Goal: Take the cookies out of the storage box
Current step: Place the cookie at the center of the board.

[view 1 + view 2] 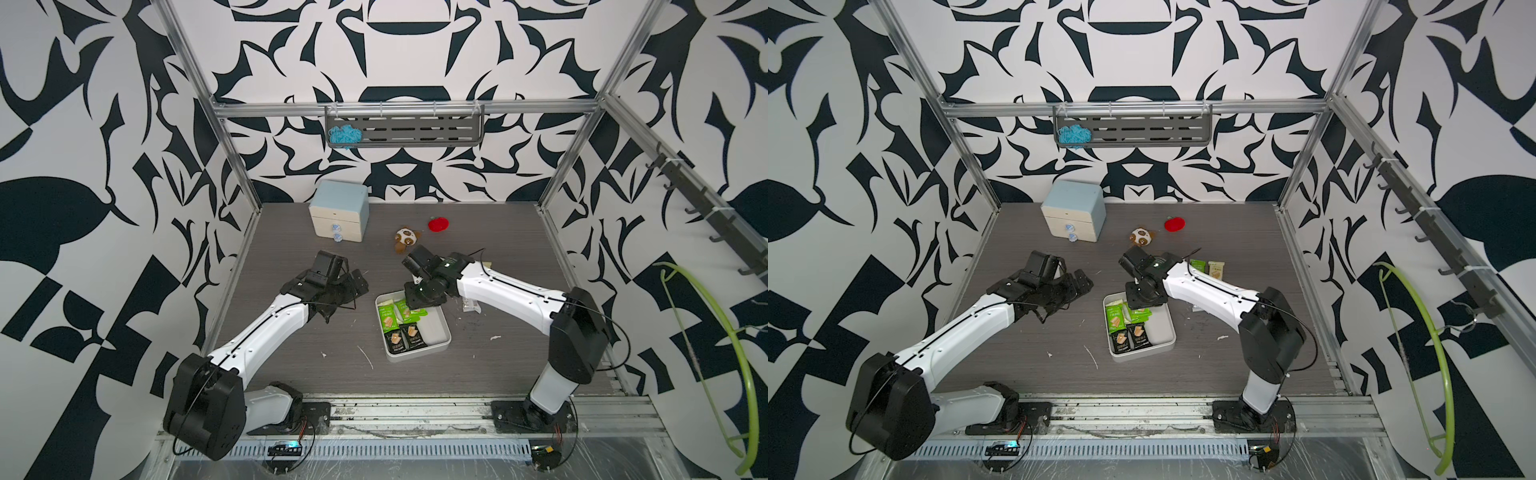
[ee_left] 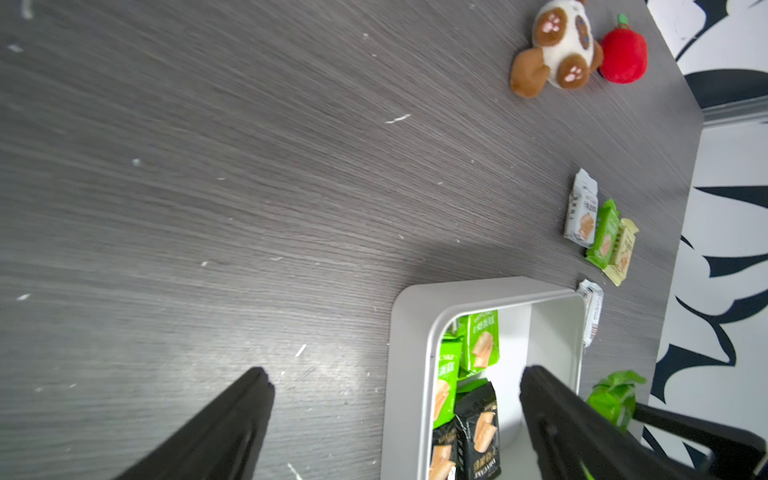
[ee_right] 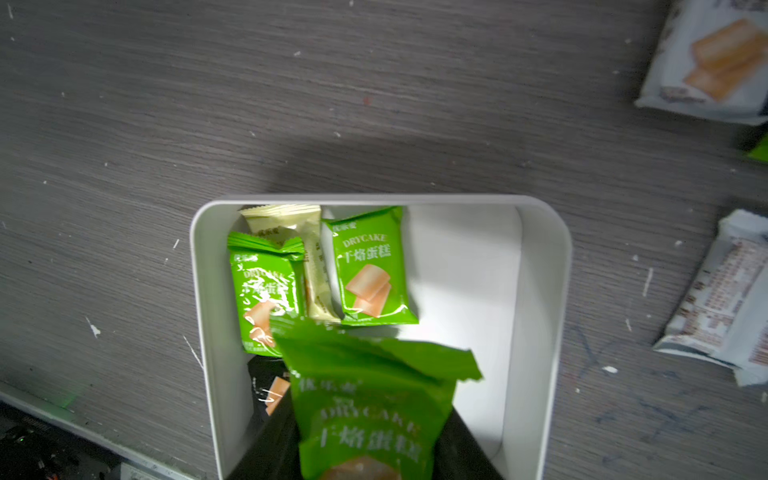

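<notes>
I'm watching the right gripper (image 3: 370,457) pinching a green packet (image 3: 365,386) marked "DRYCAKE" over the storage box (image 3: 540,316), its lower end cut off by the frame. More cookies (image 3: 370,270) are lying inside along one wall, with a black packet (image 3: 270,386) mostly hidden. The left gripper (image 2: 395,374) is hanging wide open nearby.
</notes>
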Motion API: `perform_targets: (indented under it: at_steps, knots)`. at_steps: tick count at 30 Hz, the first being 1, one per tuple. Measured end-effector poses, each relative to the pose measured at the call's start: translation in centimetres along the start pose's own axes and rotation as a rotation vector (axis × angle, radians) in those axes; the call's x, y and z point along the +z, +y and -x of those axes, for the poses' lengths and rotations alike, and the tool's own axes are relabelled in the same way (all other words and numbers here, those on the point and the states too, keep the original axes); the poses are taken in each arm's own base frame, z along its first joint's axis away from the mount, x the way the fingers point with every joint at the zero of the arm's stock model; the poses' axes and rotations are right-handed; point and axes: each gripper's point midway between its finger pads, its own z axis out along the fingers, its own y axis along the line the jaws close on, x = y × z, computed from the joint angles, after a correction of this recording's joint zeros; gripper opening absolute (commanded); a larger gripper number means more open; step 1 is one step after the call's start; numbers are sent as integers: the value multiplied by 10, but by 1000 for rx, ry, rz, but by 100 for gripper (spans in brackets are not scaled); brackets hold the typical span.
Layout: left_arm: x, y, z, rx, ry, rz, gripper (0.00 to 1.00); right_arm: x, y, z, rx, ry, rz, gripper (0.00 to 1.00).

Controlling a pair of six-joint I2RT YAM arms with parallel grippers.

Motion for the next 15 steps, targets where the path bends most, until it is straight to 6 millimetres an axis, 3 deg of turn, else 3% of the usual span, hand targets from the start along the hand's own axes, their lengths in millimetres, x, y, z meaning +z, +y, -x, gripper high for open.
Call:
perform_targets:
  at_steps: [8,11,15]
  knots:
    - [19,-30,5,53,35,-10,99,-32,-111,20,245,-89,-76,43]
    - [26,-40,9,65,43,-16,99,-27,-155,17,324,-79,-140,42]
    - [35,-51,16,74,49,-28,99,-16,-196,11,386,-37,-208,43]
